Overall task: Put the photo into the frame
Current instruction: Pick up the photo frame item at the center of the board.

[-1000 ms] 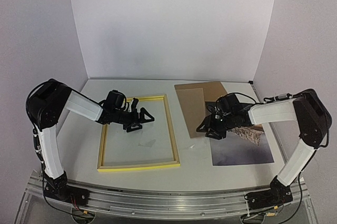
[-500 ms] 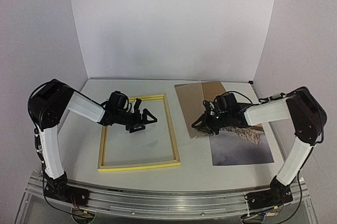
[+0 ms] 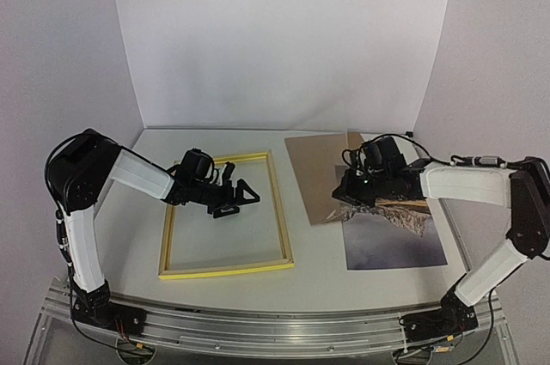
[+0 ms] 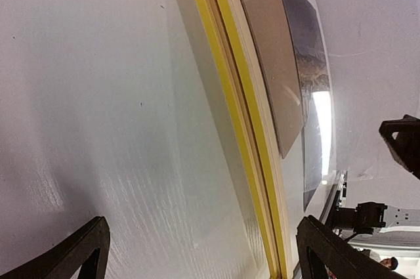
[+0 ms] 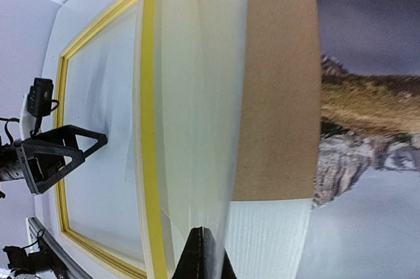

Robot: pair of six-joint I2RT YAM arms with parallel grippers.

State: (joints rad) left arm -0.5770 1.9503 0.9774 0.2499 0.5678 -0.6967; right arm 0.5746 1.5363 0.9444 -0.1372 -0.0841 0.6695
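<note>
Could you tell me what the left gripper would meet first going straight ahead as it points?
Most likely the frame, at its yellow rail ahead; the left gripper may pass above, since height is unclear.

Reaching the left arm forward and to the right, elbow raised high, holding the left gripper wide open, fingers spread apart. Stretching the right arm, raised, toward the left, pressing the right gripper fully closed, fingertips touching each other.
</note>
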